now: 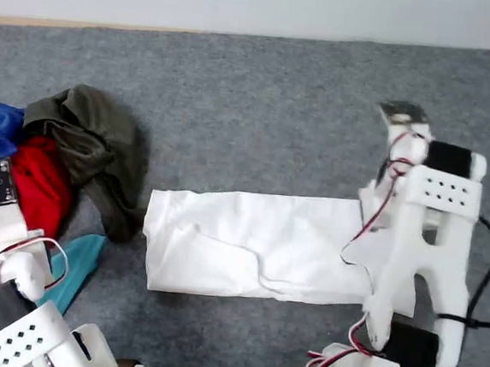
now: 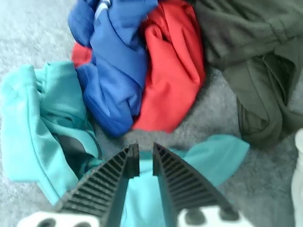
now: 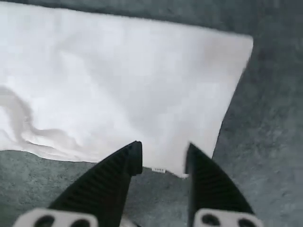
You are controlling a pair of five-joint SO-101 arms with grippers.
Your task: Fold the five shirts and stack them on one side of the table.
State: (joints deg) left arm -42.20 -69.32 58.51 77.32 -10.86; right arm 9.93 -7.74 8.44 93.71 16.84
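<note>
With the white shirt [image 1: 257, 245] folded into a strip mid-tabletop, your right jaws hang released over its right-edge end and your left jaws sit barely parted, empty, above the teal shirt [image 2: 28, 123], so next likely grip that end and fold across.

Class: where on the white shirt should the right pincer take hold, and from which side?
Probably the free corner below the right pincer, approached from above at the strip's short end. The white shirt lies flat, so only its edges offer purchase.
</note>
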